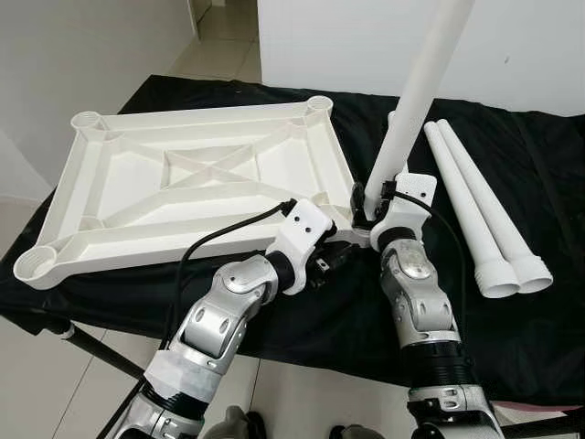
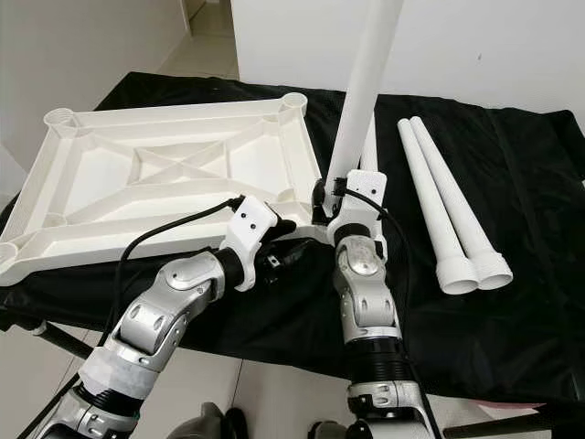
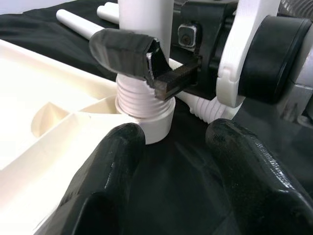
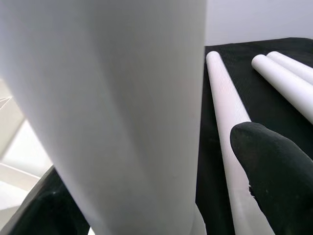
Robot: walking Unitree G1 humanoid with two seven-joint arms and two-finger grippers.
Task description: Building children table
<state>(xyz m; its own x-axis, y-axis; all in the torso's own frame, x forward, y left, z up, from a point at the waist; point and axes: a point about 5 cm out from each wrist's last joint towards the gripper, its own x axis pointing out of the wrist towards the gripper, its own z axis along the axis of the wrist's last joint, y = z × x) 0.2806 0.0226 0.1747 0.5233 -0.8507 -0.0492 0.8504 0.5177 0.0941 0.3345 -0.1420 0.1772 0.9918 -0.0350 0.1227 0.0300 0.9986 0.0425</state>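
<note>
White leg between right hand's open fingers

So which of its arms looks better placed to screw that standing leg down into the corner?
The right. Its right gripper is already open around the upright leg just above the threaded corner socket. The left gripper hovers open beside the socket, holding nothing.

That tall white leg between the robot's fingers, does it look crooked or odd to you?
Yes: the leg leans instead of standing straight in the tabletop corner socket, threads still exposed. The right hand is open around it.
</note>
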